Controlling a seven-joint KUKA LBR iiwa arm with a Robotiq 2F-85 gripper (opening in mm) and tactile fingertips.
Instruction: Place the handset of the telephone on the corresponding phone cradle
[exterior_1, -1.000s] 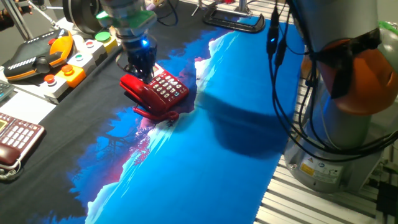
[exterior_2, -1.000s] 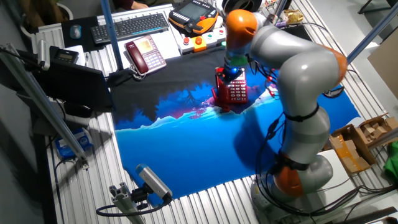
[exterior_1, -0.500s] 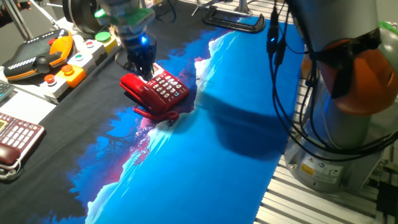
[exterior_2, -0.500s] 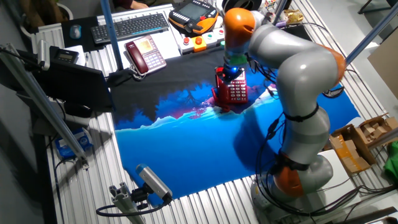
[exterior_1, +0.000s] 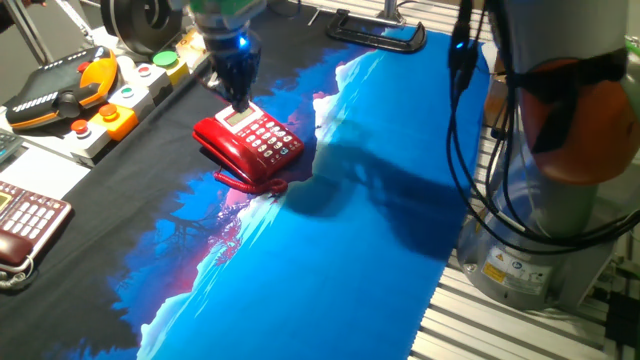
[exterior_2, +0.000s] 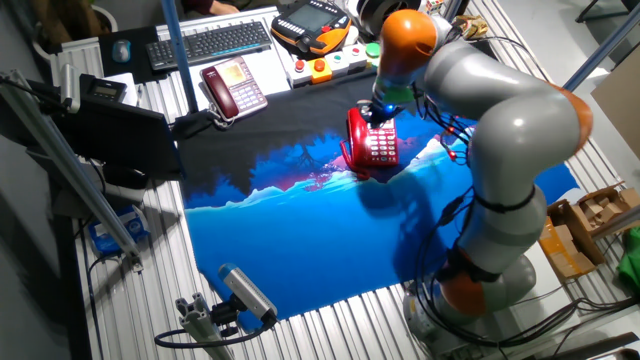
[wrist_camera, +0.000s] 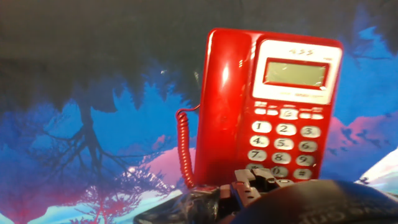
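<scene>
Left to right in one fixed view: maroon phone (exterior_1: 25, 225) at the near-left edge, orange pendant (exterior_1: 60, 88) behind it beside the button box (exterior_1: 110, 110), then the red telephone (exterior_1: 250, 148) mid-surface on the printed cloth (exterior_1: 330, 250), arm base far right

Handset (wrist_camera: 222, 93) lies lengthwise in the cradle (wrist_camera: 214, 168) on the left side of the base, flush beside the keypad (wrist_camera: 285, 144) and grey display (wrist_camera: 296, 73). Coiled cord (wrist_camera: 183, 146) hangs down the left flank onto the cloth, loose, not snagged as far as shows

Gripper (exterior_1: 238, 92) hangs above the far end of the phone, apart from it, holding nothing. Jaws: fully shut; the fixed views show a dark tapered tip, and the hand view shows dark housing at the bottom edge

The other fixed view agrees: gripper (exterior_2: 384, 108) over the phone's far end, handset (exterior_2: 355, 135) down on the base

Judgement: placement looks done; handset seated, nothing in the grip. What is left, at most, is clearing the arm away. Seating depth at the lower end is hidden by the housing
</scene>
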